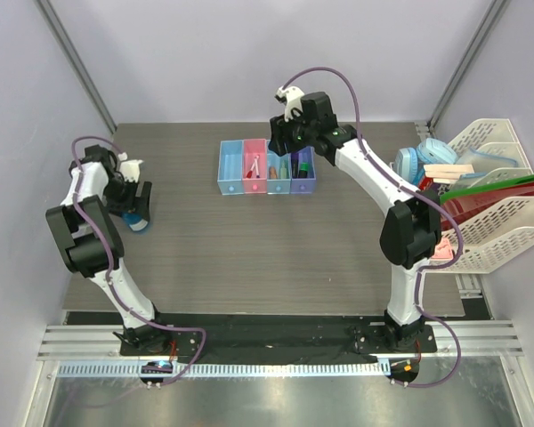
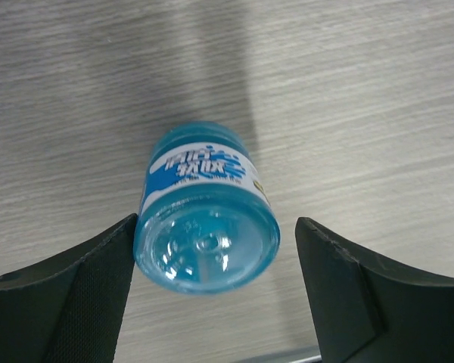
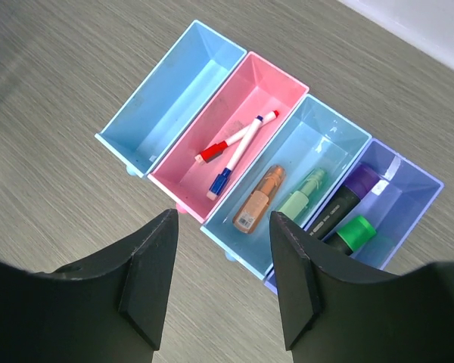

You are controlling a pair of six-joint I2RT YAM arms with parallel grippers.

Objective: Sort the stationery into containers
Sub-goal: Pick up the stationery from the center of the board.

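Note:
A small blue jar [image 2: 206, 208] with a white-and-blue label stands upright on the table at the far left [image 1: 138, 222]. My left gripper [image 2: 216, 253] is open around it; the left finger [image 2: 91, 291] is at its top and the right finger stands apart. The row of four bins [image 1: 267, 166] sits at the back centre. The blue bin [image 3: 174, 83] is empty. The pink bin [image 3: 268, 91] holds a red-capped marker [image 3: 212, 151] and a blue-capped marker [image 3: 222, 180]. The light blue bin [image 3: 329, 132] holds an orange piece [image 3: 261, 198] and a green piece [image 3: 303, 195]. The purple bin [image 3: 416, 197] holds a green-capped highlighter [image 3: 354, 231] and a purple-capped one. My right gripper [image 3: 223, 227] is open and empty above the bins.
Large white mesh racks [image 1: 503, 240] with folders and books stand at the right edge. A blue round object [image 1: 408, 164] and a pink item [image 1: 440, 251] lie beside the racks. The right arm reaches across the back right of the table.

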